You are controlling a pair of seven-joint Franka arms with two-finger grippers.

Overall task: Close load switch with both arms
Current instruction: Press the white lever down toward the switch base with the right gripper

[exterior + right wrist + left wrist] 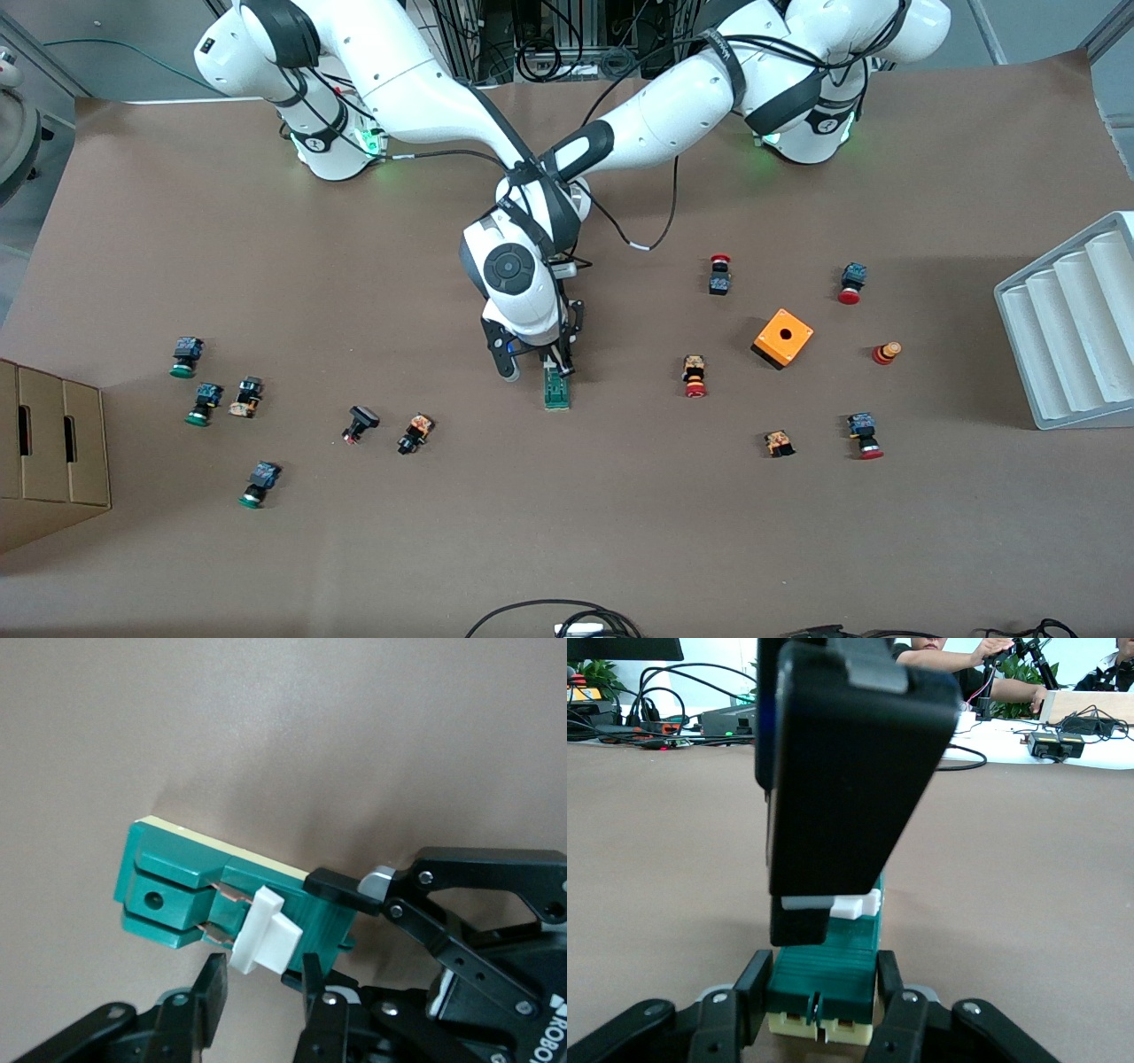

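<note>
The load switch [556,390] lies flat on the brown desk [567,532], roughly midway between the two arm ends and well in from every edge, with its long axis running toward the front camera. The left gripper [822,997] is down at desk level at the end of the switch away from the front camera; its jaws are clamped on the two flanks of the green body and pin it in place. The right gripper [259,992] is directly over the switch, and its jaws stand partly open on either side of the white sliding tab [260,931]; in the right wrist view one finger is beside the tab, but contact cannot be confirmed. The tab stands out from the body with bare metal contacts visible beside it, so the switch is judged not yet closed. Completed: the switch is located, braced by the left arm, and the right arm is aligned on the tab. Remaining: seat the jaws on the tab, drive it to its closed position, then release both grippers.
</note>
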